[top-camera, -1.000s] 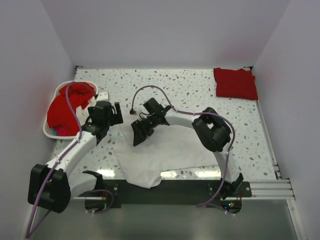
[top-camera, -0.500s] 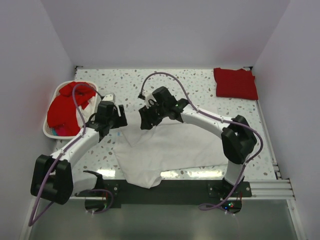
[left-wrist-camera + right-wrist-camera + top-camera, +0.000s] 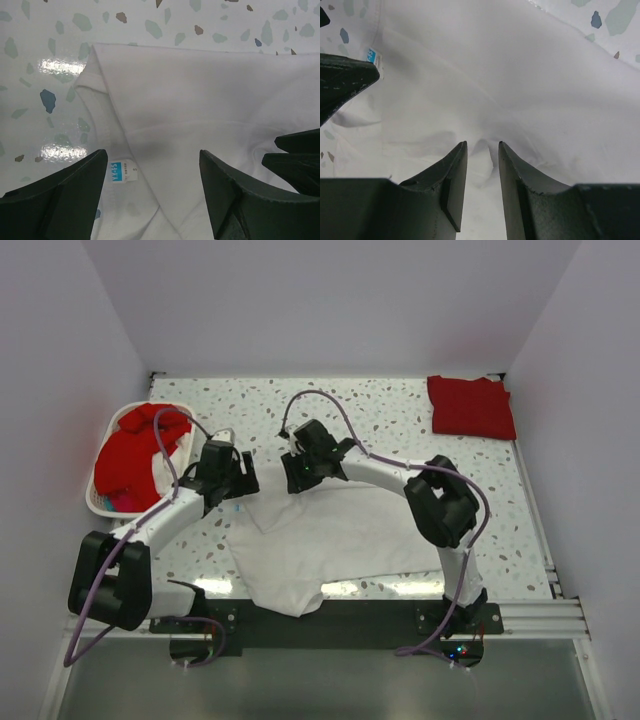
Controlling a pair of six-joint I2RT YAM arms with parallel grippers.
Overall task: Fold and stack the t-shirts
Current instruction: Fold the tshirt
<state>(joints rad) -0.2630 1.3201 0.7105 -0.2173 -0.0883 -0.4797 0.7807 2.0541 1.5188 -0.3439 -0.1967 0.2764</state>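
white t-shirt (image 3: 320, 540): lies spread and rumpled on the near middle of the speckled table (image 3: 400, 405), near hem drooping over the front edge, collar (image 3: 102, 125) at the far left. against a second ago, keeps much the same outline, but now has both pincers at its far edge: left gripper (image 3: 232, 480) brought rightward from beside the basket to the collar, right gripper (image 3: 298, 472) carried from over the middle of the cloth out to the far edge, near the left one. left gripper: spread wide, collar showing between its fingers, closed on nothing. right gripper: drawn nearly together, closing over a small ridge of the white cloth at the tips. further out, at the table's far left: white oval basket (image 3: 100, 502), heaped with red t-shirts (image 3: 130, 455). at the far right corner, well apart: a folded red t-shirt (image 3: 470, 407), flat on the table. only from above: basket, red shirts, both arms whole. close up from the left wrist: blue label (image 3: 120, 171) inside the collar, a small white tab marked s beside it. only from the right wrist: the pucker between the fingers (image 3: 452, 185), wrinkles fanning away from it.
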